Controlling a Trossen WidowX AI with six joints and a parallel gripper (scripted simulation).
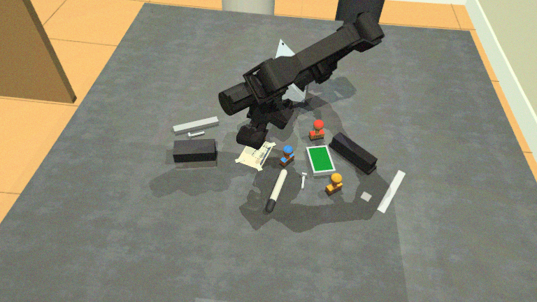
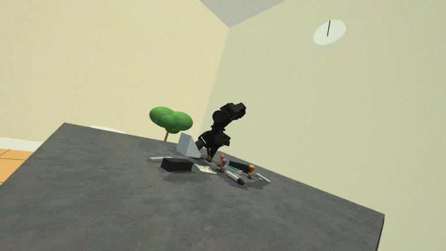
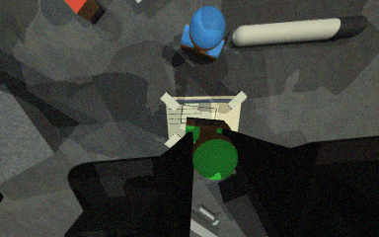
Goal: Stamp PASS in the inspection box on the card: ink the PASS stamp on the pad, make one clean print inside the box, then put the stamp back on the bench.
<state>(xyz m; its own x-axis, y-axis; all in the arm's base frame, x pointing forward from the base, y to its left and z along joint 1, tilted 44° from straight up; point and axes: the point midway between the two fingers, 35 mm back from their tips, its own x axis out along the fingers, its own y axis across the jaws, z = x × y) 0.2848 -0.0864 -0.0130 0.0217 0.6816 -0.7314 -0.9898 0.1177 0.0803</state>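
My gripper is shut on the green-knobbed stamp, knob up. In the wrist view, the stamp overlaps the lower part of the cream card; its exact height is unclear. The card has taped corners and printed lines. The stamp and arm hide part of it, so I cannot see the inspection box fully. The stamp's underside and lettering are hidden. The green ink pad lies right of the card in the top view.
A blue stamp stands between card and pad. A red stamp and an orange stamp stand near the pad. A marker lies near the card. Black blocks flank the area.
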